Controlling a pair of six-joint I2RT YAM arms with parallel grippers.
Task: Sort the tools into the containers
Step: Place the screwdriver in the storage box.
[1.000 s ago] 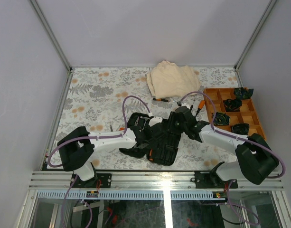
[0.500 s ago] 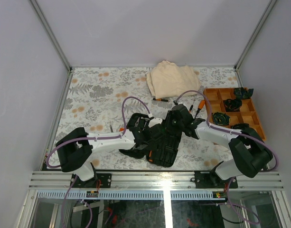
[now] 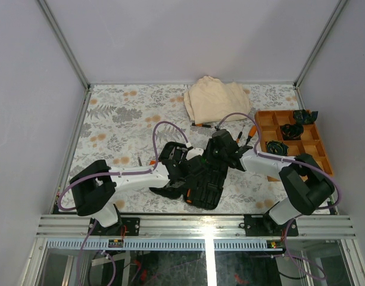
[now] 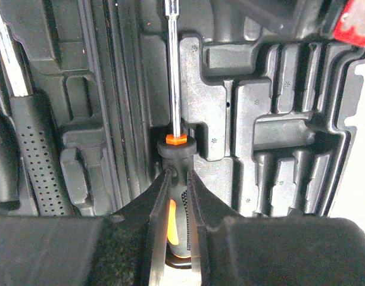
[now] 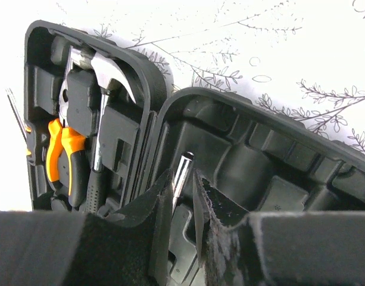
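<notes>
While my left gripper (image 4: 177, 179) clamps the screwdriver (image 4: 176, 140) by its black-and-orange handle, the chrome shaft lies over the tool case (image 4: 277, 119).
Matte black moulded slots; my right gripper (image 5: 182, 175) brackets a shiny metal rod (image 5: 183, 162), grip unclear.

Open black case (image 3: 203, 182), hammer (image 5: 108, 62) and orange pliers (image 5: 63, 146) slotted, screwdriver (image 4: 177, 140) over slots

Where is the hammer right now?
In the right wrist view, the hammer lies in the left-hand half of the open case, head toward the top of the picture, just right of the orange-handled pliers.
</notes>
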